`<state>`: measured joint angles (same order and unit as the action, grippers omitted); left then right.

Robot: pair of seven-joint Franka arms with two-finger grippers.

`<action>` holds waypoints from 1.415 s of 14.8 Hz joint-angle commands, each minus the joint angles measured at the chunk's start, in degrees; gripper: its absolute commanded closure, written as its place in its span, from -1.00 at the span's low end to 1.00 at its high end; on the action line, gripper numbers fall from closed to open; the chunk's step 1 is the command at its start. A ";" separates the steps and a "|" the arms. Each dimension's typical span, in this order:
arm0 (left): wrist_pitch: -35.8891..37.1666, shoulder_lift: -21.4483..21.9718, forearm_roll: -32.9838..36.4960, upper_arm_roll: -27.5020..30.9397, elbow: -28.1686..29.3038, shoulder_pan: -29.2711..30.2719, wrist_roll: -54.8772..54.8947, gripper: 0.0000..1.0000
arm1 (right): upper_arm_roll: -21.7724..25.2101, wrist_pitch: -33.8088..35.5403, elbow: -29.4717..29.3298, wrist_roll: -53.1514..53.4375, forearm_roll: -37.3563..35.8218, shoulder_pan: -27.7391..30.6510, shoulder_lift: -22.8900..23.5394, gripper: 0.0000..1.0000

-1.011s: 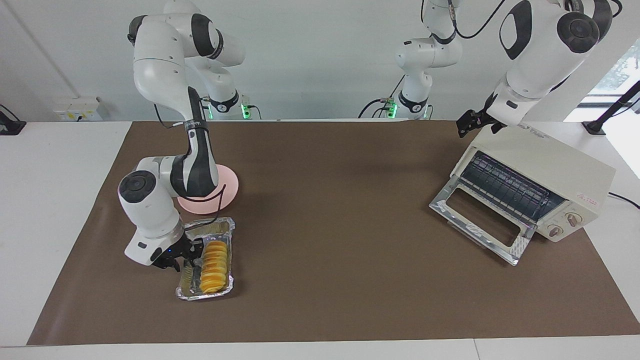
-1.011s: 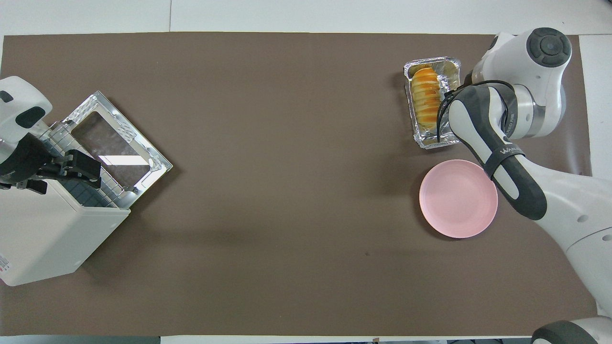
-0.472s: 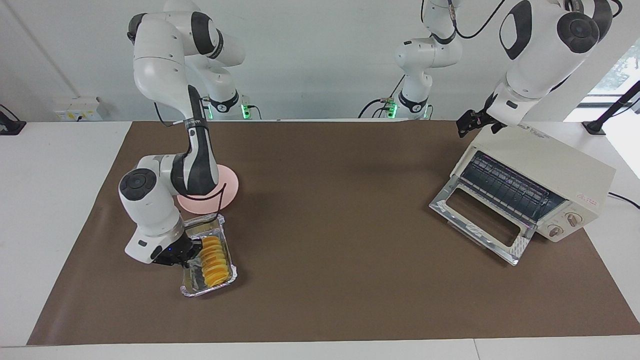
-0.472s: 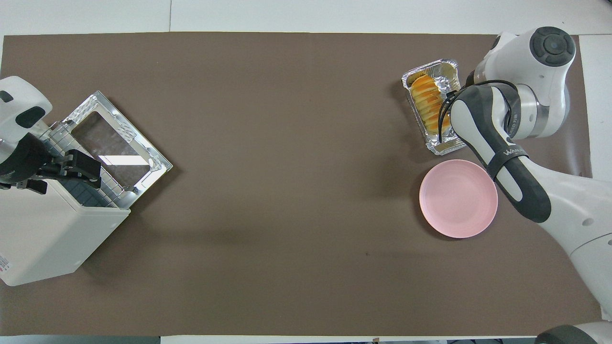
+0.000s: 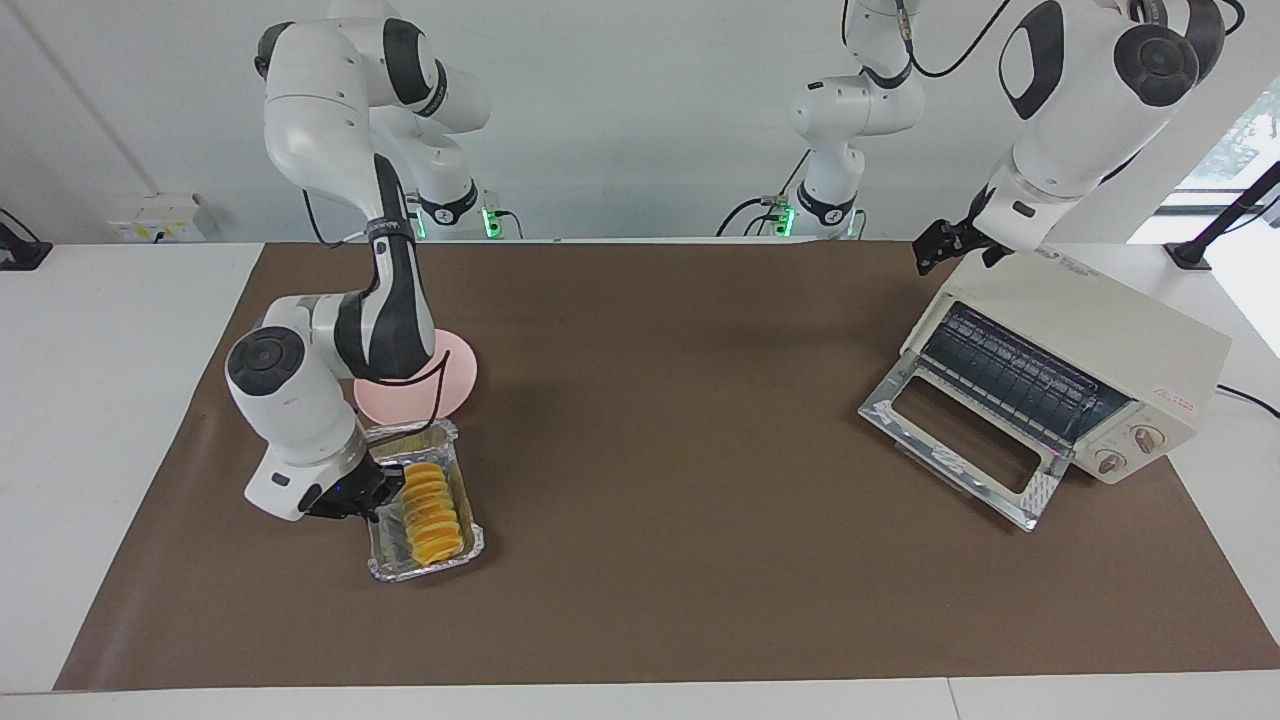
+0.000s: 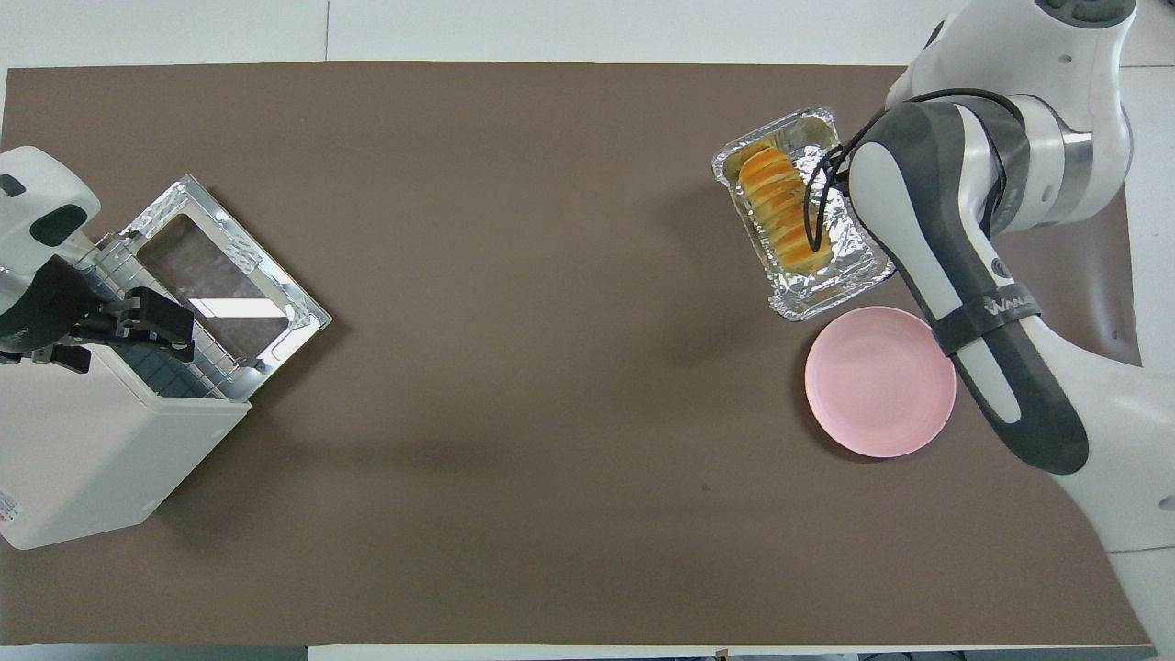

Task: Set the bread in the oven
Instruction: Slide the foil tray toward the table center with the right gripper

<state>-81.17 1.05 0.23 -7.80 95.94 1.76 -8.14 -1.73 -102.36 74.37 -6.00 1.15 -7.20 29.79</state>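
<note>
Toward the right arm's end of the table (image 5: 640, 620), the bread (image 5: 432, 512) lies in a crinkled foil tray (image 5: 381, 564), its long axis running with the tray's length, slanted a little off the line that leads straight away from the robots. Its ridged slices stack along that axis. In the overhead view the loaf (image 6: 785, 213) sits toward one long wall of the tray (image 6: 806, 298), and the end farther from the robots points slightly toward the left arm's end.

Just nearer the robots than the tray is a pink plate (image 5: 452, 385), partly covered by the right arm's forearm in the facing view.

At the tray's long edge the right tool (image 5: 362, 490) is raised and clenched on the foil rim; the fingers themselves are dark and hard to make out, and from overhead the forearm hides them.

Toward the left arm's end stands the oven (image 5: 1100, 340), door (image 5: 955, 442) dropped open, rack visible inside. Over the oven's top corner the left tool (image 5: 935, 250) waits; its fingers stand wide open. From overhead the oven (image 6: 83, 459) is cut off by the frame edge.
</note>
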 commanded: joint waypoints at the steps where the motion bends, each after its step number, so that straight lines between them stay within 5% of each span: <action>1: 0.05 0.71 -1.11 -0.11 0.04 0.44 0.41 -1.00 | 0.23 5.23 -4.93 10.87 1.66 -6.56 0.62 1.00; 5: 0.05 0.71 -1.11 -0.11 0.04 0.44 0.41 -1.00 | 0.23 1.12 -3.89 24.79 5.88 -15.37 0.97 1.00; 8: 0.05 0.71 -1.11 -0.11 0.04 0.44 0.41 -1.00 | 0.23 -5.98 2.50 30.48 5.88 -20.03 0.80 1.00; 13: 0.05 0.71 -1.11 -0.11 0.04 0.44 0.41 -1.00 | 0.15 -22.25 14.81 38.07 6.06 -23.29 0.62 1.00; 18: 0.05 0.71 -1.11 -0.11 0.04 0.44 0.41 -1.00 | 0.23 -24.11 18.26 38.43 7.03 -23.82 -0.52 1.00; 19: 0.05 0.71 -1.11 -0.11 0.04 0.44 0.41 -1.00 | 0.23 -24.64 18.79 38.51 6.94 -24.17 -0.70 -0.24; 20: 0.05 0.71 -1.11 -0.11 0.04 0.44 0.41 -1.00 | 0.23 -24.82 18.79 38.69 7.03 -24.26 -0.70 -0.99; 21: 0.05 0.71 -1.11 -0.11 0.04 0.44 0.41 -1.00 | 0.23 -24.47 18.70 38.86 6.94 -24.35 -0.70 -1.00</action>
<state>-81.17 1.05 0.23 -7.80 95.94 1.76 -8.14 -1.70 -125.62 90.31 32.03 6.72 -31.06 31.16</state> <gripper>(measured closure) 0.000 0.833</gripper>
